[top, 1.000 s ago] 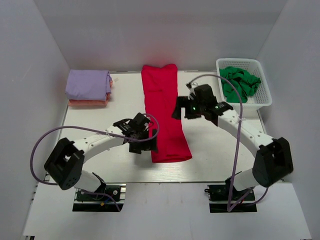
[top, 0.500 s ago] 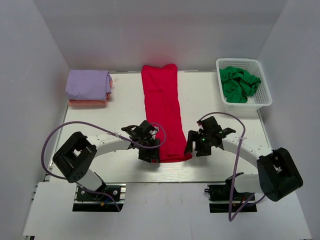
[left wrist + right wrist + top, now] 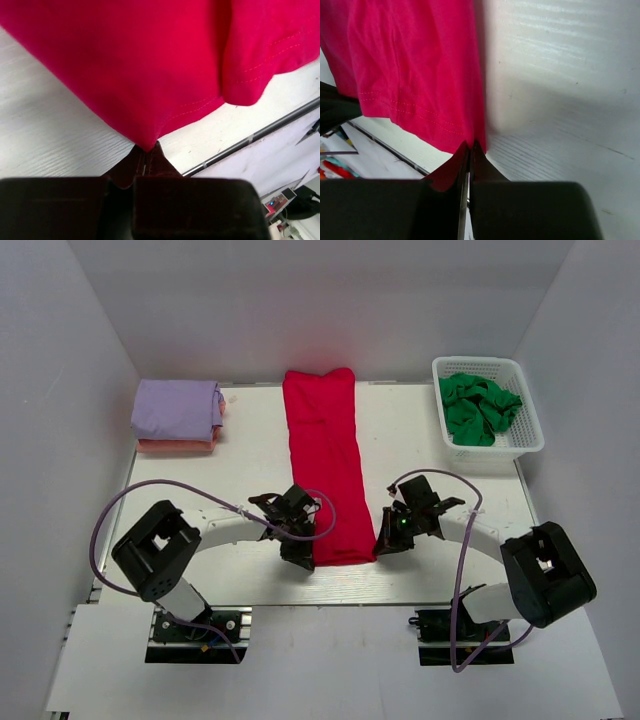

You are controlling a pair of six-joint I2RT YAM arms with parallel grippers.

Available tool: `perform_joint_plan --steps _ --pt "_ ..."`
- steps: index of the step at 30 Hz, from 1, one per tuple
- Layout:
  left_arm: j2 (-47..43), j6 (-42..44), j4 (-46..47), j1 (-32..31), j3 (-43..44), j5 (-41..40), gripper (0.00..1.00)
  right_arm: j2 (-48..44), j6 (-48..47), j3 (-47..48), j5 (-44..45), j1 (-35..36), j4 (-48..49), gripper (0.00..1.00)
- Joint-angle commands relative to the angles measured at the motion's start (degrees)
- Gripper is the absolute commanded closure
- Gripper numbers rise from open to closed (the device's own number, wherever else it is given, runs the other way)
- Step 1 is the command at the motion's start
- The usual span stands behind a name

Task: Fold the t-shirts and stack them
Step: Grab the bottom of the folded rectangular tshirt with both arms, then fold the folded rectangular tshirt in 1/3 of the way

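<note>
A bright red t-shirt [image 3: 325, 465] lies as a long narrow strip down the middle of the table. My left gripper [image 3: 303, 558] is shut on its near left corner [image 3: 145, 142]. My right gripper [image 3: 383, 544] is shut on the near right corner [image 3: 472, 140]. Both corners come to a point between the closed fingers in the wrist views. A lavender t-shirt [image 3: 178, 406] lies folded on top of a peach-orange one [image 3: 176, 446] at the back left. A deep green t-shirt [image 3: 480, 406] sits crumpled in the basket.
A white lattice basket [image 3: 520, 445] stands at the back right. The table's near edge with its metal rail [image 3: 260, 132] runs just on the near side of both grippers. White walls close in the left, right and back sides.
Both arms came down toward the near edge of the table. Their grippers, open a second ago, have shut on the red t-shirt's two near corners.
</note>
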Motion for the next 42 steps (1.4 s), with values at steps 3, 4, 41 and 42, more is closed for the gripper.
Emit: perform_joint_plan --steps 3,4,41,42 --pt "-3.95 -1.04 -5.88 -0.42 3.31 -3.00 1.00 -1.55 -0.49 -0.76 -4.34 0.27 -1.96 1.00" --pt "-4.93 -2.26 -6.86 -0.42 3.33 -3.00 1.00 -3.55 0.21 -1.98 -4.87 0.45 -2.05 1.00" --pt "0.77 -5.80 -10.65 13.90 26.87 -15.64 1.00 16.09 -6.99 42.12 5.15 -5.17 -22.88 1.00" --pt "1.99 -5.09 -11.26 14.52 29.41 -15.65 1.00 18.03 -7.77 44.83 5.15 -5.44 -23.67 1.00"
